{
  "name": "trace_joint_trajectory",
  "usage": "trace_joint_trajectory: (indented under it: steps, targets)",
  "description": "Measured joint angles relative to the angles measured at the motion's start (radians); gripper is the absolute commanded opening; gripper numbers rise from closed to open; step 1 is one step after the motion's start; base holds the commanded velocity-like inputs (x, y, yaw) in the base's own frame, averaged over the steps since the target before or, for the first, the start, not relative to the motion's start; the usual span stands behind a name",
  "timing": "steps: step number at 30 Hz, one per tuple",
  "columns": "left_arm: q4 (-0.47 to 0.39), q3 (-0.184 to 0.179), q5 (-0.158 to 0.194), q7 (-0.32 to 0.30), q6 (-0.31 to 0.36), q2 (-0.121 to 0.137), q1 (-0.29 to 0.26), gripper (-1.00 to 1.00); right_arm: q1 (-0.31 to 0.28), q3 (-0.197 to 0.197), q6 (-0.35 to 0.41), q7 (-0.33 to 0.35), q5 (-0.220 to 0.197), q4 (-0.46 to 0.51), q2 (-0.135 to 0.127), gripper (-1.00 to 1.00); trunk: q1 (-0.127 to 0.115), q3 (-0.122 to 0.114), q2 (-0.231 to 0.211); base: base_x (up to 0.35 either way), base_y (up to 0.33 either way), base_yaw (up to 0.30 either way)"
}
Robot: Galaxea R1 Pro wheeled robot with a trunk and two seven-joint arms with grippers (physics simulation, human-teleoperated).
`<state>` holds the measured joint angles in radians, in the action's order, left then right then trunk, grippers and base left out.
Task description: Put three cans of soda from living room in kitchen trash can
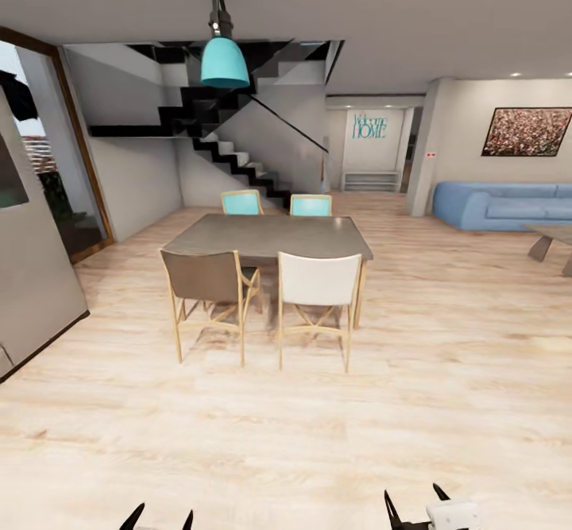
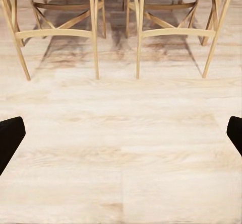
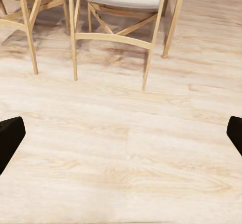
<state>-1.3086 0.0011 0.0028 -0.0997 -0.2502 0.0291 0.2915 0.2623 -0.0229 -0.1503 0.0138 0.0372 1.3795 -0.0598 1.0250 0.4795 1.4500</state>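
Jaws of the left gripper (image 2: 121, 133) and the right gripper (image 3: 121, 133) are spread wide with nothing but pale wood floor (image 1: 445, 339) between them. Of the task's places, the living room is marked by a blue sofa (image 1: 508, 204) seen far off at the right. A dining table (image 1: 270, 236) with four chairs is faced straight ahead, a teal lamp (image 1: 224, 61) hung above it.

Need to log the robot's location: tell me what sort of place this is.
Most likely an open-plan home, at the dining area. A dining table with four chairs stands on a pale wood floor under a teal pendant lamp; a staircase rises behind, and a blue sofa sits off to the right.
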Motion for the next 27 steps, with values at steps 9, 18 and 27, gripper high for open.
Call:
trace_joint_trajectory:
  steps: [9, 18, 27]
  targets:
    - [-0.003, -0.001, 0.000, 0.000, -0.002, 0.000, 0.000, 1.00, 0.000, 0.000, 0.000, 0.000, 0.000, 0.000, 0.000, 1.00, 0.000, 0.000, 0.000, -0.306, 0.000, 0.249]
    - [-0.005, -0.001, 0.000, 0.000, -0.004, 0.000, 0.000, 1.00, 0.000, 0.000, 0.000, 0.000, 0.001, 0.000, 0.000, 1.00, 0.000, 0.000, 0.000, -0.306, 0.000, 0.249]
    - [-0.003, 0.000, 0.000, 0.000, -0.005, 0.000, 0.000, 1.00, 0.000, -0.001, 0.000, 0.000, 0.000, -0.003, 0.000, 1.00, 0.000, 0.000, 0.000, -0.207, 0.000, 0.249]
